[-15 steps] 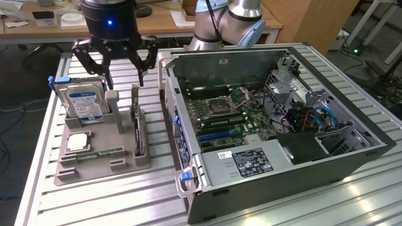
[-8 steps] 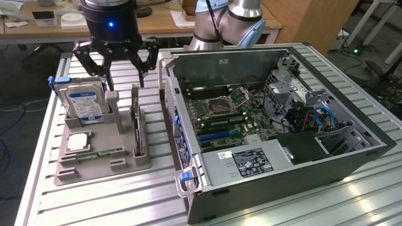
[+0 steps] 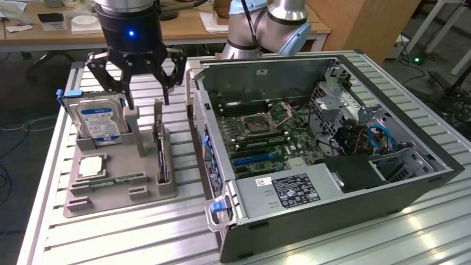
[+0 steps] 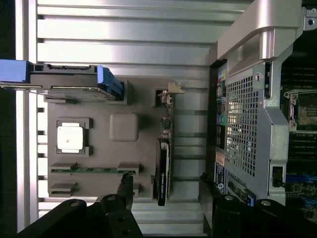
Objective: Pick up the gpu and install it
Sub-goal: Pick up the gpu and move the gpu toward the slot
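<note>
gpu (image 3: 161, 154) on edge, lengthwise along pc (image 3: 368, 204) (pincer (image 3: 147, 104) open)

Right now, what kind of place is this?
Probably a robotics lab or workshop: a robot gripper hangs over a grey tray of computer parts, beside an open computer case on a metal table.

We find open air above the upright gpu (image 3: 161, 157); the hard drive (image 3: 99, 118) stands near on one side, the computer case (image 3: 202, 127) wall close on the other (a narrow lane).
</note>
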`<state>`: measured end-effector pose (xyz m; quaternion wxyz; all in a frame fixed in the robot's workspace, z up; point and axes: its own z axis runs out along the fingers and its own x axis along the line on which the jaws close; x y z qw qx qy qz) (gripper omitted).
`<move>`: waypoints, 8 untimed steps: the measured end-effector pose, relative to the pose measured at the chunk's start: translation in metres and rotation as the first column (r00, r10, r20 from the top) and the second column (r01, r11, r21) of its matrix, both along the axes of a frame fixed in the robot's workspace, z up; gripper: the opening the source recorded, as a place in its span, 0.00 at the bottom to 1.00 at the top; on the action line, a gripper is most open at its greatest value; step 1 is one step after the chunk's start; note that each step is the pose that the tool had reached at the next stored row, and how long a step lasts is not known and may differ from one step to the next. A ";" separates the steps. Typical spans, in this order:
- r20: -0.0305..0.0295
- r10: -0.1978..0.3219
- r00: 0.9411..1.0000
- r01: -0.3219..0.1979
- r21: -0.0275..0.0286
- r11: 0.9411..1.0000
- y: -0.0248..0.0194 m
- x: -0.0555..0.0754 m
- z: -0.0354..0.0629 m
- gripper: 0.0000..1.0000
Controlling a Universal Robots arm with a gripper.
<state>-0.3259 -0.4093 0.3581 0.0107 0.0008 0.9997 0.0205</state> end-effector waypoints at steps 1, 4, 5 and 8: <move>0.000 0.001 1.000 -0.001 0.000 1.000 -0.0002 0.000 -0.0006 0.65; 0.000 0.001 1.000 -0.001 0.000 1.000 -0.0007 0.000 -0.0021 0.65; 0.000 0.002 1.000 -0.002 0.000 1.000 -0.0010 0.000 -0.0027 0.65; 0.000 0.002 1.000 -0.002 0.000 1.000 -0.0021 0.000 -0.0050 0.65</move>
